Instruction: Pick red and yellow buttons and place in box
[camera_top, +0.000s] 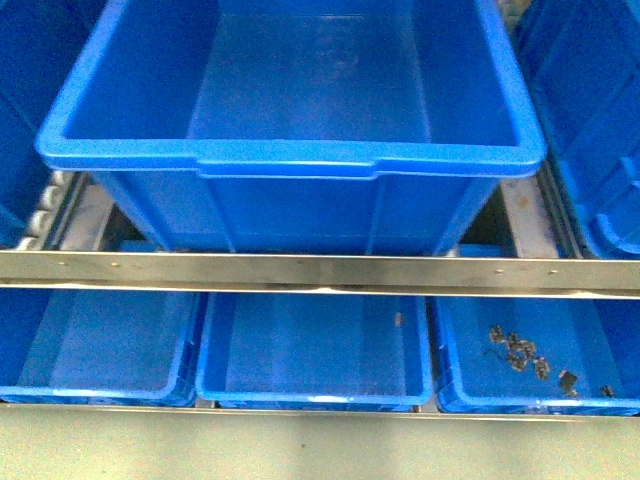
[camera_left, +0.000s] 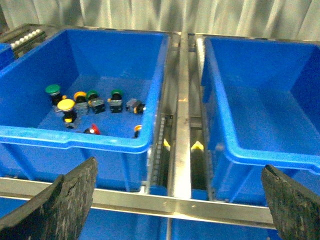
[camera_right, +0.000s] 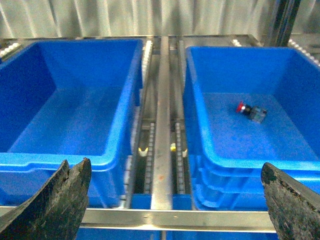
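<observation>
The box (camera_top: 290, 155), a large deep blue bin, stands empty in the middle of the shelf. It also shows in the left wrist view (camera_left: 260, 156) and in the right wrist view (camera_right: 65, 159). In the left wrist view the bin (camera_left: 75, 137) beside it holds a yellow-capped button (camera_left: 66, 105), a small red button (camera_left: 93, 130) and green-capped switches (camera_left: 52, 90). In the right wrist view a red button (camera_right: 243, 107) lies in the stacked bin (camera_right: 240, 162) on the other side. My left gripper (camera_left: 179, 164) and right gripper (camera_right: 175, 163) are open and empty, short of the shelf's front rail.
A steel rail (camera_top: 320, 270) runs across the shelf front. Below it sit three shallow blue trays; the right tray (camera_top: 470, 400) holds several small dark parts (camera_top: 520, 355). Roller tracks (camera_right: 161, 125) separate the bins. More blue bins flank the box (camera_top: 600, 150).
</observation>
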